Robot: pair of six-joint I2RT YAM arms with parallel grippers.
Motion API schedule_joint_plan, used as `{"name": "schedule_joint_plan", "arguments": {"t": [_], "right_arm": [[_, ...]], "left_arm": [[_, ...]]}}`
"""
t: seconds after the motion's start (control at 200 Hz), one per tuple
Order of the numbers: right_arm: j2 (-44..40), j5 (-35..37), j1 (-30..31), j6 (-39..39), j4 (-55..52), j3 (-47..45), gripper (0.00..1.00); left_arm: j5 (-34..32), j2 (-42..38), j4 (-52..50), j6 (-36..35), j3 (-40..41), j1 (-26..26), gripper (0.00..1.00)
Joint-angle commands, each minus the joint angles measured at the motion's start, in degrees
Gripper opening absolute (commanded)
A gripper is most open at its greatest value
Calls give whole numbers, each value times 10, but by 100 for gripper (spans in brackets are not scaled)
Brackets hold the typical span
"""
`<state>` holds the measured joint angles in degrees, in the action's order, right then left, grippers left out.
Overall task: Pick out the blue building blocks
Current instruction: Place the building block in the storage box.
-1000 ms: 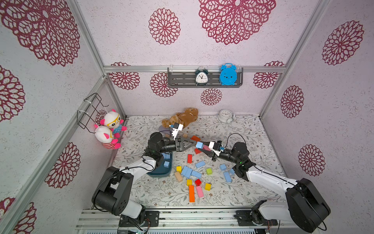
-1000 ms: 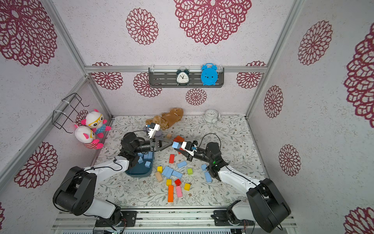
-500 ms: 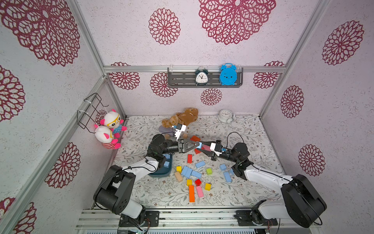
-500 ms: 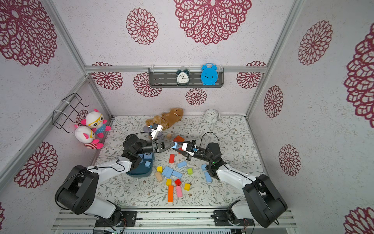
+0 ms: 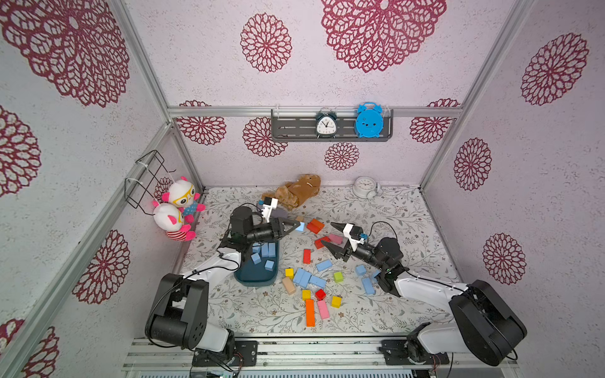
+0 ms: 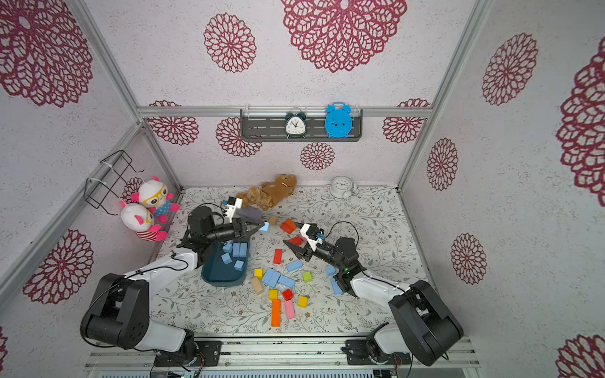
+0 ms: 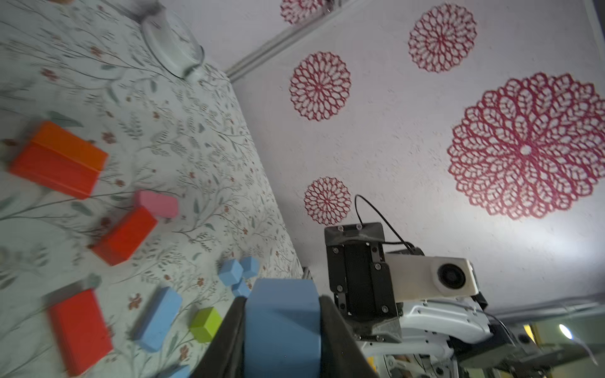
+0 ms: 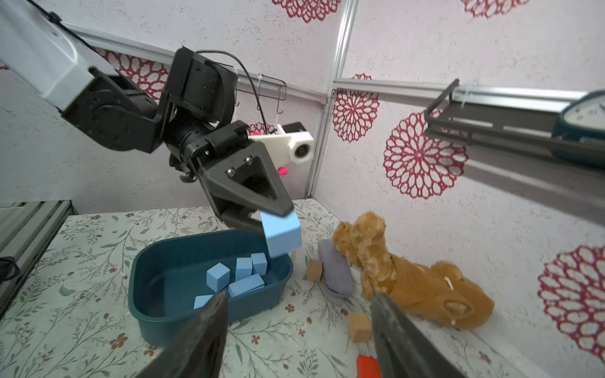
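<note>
Flowery walls ring the surface where the right end effector, now open, has passed the blue block to the left end effector, gripping it near the tray, ready to drop.

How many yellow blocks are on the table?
3: one yellow block by the teal tray, one beside the red cube, one beside the front pink brick. The arms could hide more.
</note>
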<state>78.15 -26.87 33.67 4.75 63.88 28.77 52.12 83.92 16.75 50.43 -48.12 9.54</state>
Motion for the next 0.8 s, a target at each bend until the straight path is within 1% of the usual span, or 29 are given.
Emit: {"name": "schedule_joint_plan", "arguments": {"t": [0.0,0.055,0.11,0.21,0.285,0.38,0.465,0.595,0.655,0.795], "right_arm": [[10,59,12,-66,35,-10,70],[17,68,18,-75,29,-9,70],[24,74,25,-83,23,-7,70],[38,76,38,-100,21,0,70],[47,85,47,-116,23,-2,69],[52,99,57,-122,14,-6,69],[54,104,64,-122,7,-8,69],[61,108,72,-126,6,-9,69],[66,110,75,-129,10,-9,68],[81,117,76,-142,23,-6,68]], "left_arm": [[-131,-23,-350,-192,-65,-53,18],[-216,-21,-446,-243,-85,-69,20],[-269,-24,-498,-262,-89,-83,20],[-360,-25,-551,-266,-91,-89,20],[-405,-28,-532,-257,-68,-89,20],[-415,-30,-491,-245,-45,-85,21],[-436,-23,-494,-254,-47,-80,23],[-487,-9,-495,-260,-44,-80,25],[-490,-3,-488,-262,-42,-80,28],[-486,10,-483,-265,-50,-80,39]]}}
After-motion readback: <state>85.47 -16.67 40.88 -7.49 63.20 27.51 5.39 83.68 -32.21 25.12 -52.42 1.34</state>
